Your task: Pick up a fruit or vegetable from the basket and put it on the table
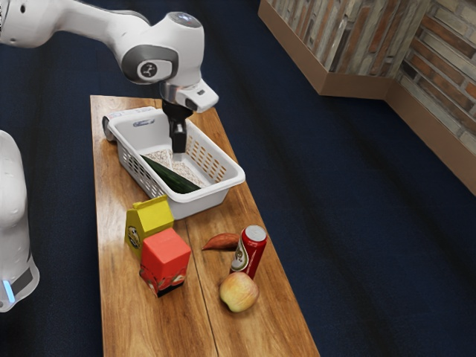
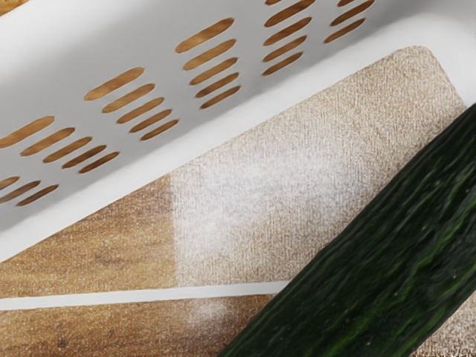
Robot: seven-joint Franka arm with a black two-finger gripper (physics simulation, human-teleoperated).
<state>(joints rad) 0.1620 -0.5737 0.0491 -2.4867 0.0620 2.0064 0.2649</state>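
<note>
My black gripper point(image 1: 178, 141) reaches down inside the white basket point(image 1: 208, 201), over its floor and a little beyond the cucumber. The dark green cucumber point(image 1: 169, 174) lies lengthwise in the basket, along the slotted side wall toward the exterior view's left. The wrist view has the cucumber point(image 2: 372, 253) close below my hand, running diagonally over the basket floor. Past it stands the slotted basket wall point(image 2: 52, 82). A gap separates cucumber and wall.
On the wooden table point(image 1: 134, 323), in front of the basket, are a yellow carton point(image 1: 153, 216), a red carton point(image 1: 165, 259), a sweet potato point(image 1: 221, 242), a red can point(image 1: 251, 251) and an apple point(image 1: 239, 292). The basket's rim surrounds my gripper.
</note>
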